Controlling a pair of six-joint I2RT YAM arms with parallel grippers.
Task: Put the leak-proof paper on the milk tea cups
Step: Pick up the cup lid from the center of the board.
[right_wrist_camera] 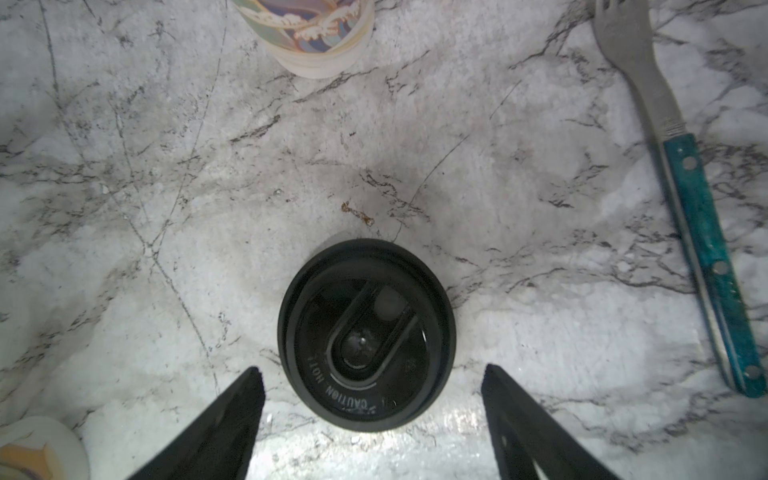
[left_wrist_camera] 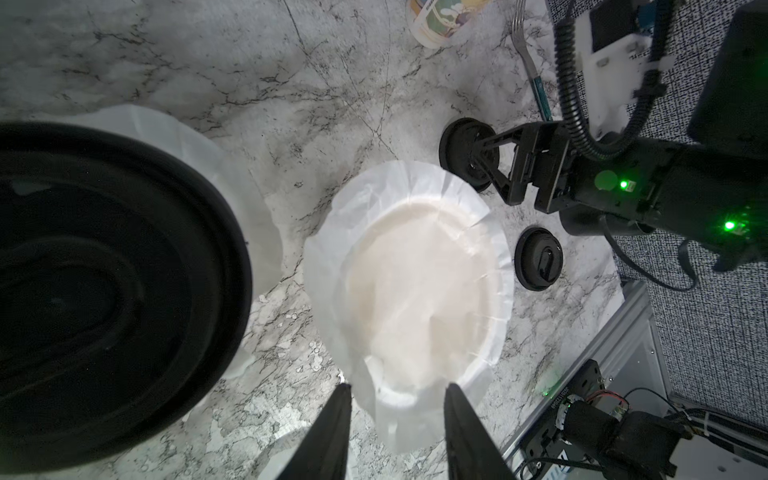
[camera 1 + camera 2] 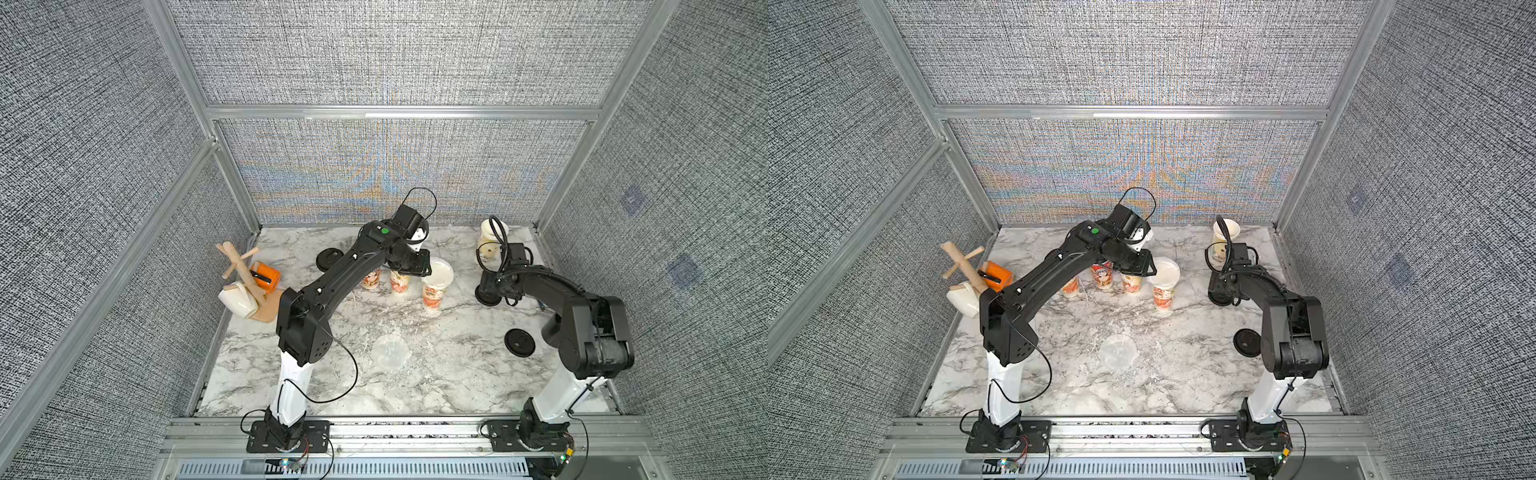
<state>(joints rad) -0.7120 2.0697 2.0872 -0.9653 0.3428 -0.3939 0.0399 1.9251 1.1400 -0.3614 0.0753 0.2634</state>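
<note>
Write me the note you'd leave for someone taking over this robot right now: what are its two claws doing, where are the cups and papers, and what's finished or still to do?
Left gripper: open, holding nothing, at the edge of the paper covering one cup.
Right gripper: open wide above a loose lid.
Done: that cup is covered; beside it a second paper sits under a fitted lid.
Left: spare paper lies flat nearer the arm bases; the other cups have hidden tops, so check them.
</note>
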